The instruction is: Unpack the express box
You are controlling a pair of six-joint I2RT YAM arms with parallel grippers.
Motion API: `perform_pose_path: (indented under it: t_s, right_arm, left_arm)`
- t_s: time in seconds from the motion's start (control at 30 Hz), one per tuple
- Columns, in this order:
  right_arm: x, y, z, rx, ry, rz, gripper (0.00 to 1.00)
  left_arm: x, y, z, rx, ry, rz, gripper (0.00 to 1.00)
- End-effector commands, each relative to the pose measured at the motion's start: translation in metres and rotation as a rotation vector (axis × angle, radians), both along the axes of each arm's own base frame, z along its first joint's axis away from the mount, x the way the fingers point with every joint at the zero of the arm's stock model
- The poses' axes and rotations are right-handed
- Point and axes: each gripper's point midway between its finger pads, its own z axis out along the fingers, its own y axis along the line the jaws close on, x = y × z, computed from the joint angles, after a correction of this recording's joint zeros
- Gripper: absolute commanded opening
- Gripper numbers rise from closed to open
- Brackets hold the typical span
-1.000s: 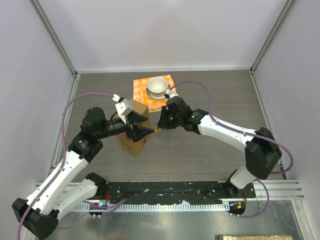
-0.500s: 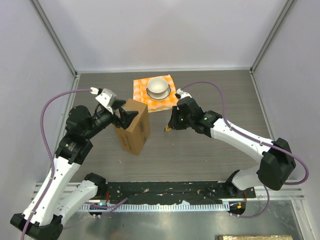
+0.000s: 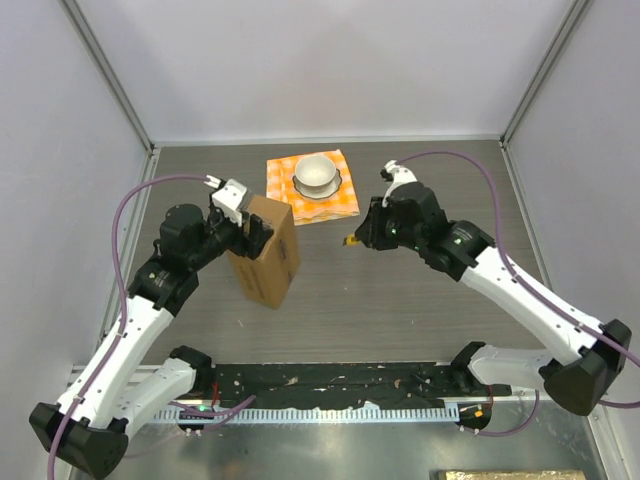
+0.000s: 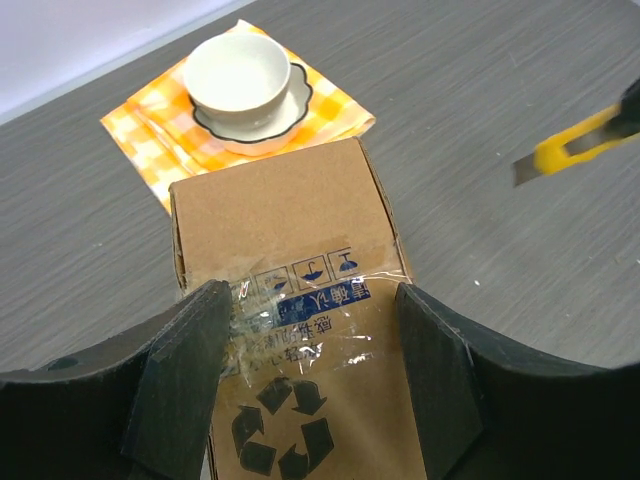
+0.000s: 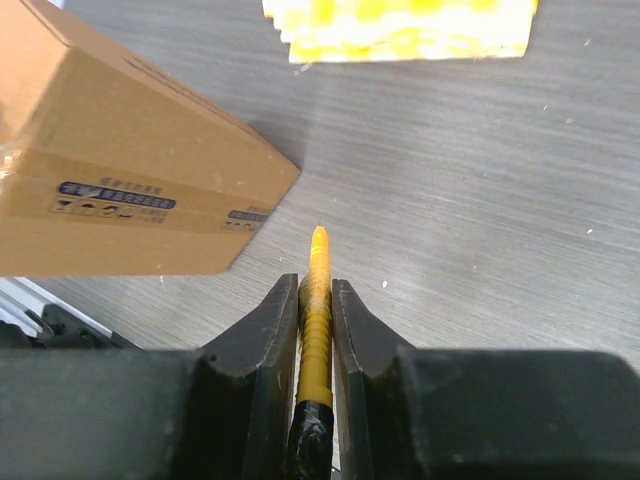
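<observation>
Grey table (image 3: 400,310), white walls (image 3: 320,70); left end effector (image 4: 310,292) spread astride express box (image 3: 272,260), right end effector (image 5: 315,285) pinching knife (image 5: 318,250).

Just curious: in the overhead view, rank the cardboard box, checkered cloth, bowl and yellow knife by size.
1. the cardboard box and the checkered cloth: too alike to rank
2. the bowl
3. the yellow knife

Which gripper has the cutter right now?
The right gripper, shut on the yellow utility knife. The left gripper holds no tool; it is open, fingers either side of the express box.
</observation>
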Motion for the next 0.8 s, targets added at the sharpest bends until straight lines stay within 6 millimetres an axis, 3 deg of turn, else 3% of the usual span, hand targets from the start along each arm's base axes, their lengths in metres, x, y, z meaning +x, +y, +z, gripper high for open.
perform_pose_path:
  t_s: [0.0,0.17,0.33,0.4,0.57,0.67,0.77]
  right_arm:
    - [-0.004,-0.014,0.031,0.01,-0.065,-0.005,0.01]
    - [-0.007,-0.013,0.038,0.039,-0.061,0.011,0.01]
    - [0.002,0.002,0.053,0.079,-0.074,0.034,0.01]
    - [0.005,0.004,0.049,0.072,-0.066,0.034,0.01]
    - [-0.001,-0.016,0.042,0.021,-0.071,-0.021,0.01]
    - [-0.005,-0.033,0.051,0.01,-0.094,-0.061,0.01]
    - [-0.021,-0.022,0.054,0.087,-0.057,0.009,0.01]
  left_arm:
    - [0.013,0.02,0.005,0.059,-0.019,0.096,0.7]
    - [-0.002,0.006,0.001,-0.015,0.074,0.038,0.73]
    - [-0.018,-0.01,-0.022,-0.082,0.201,-0.039,0.69]
    - [-0.022,-0.021,-0.026,-0.147,0.25,-0.069,0.67]
    - [-0.028,-0.04,-0.046,-0.218,0.349,-0.121,0.61]
    - [-0.037,-0.054,-0.054,-0.223,0.375,-0.182,0.52]
    - [-0.034,-0.055,-0.052,-0.201,0.355,-0.18,0.46]
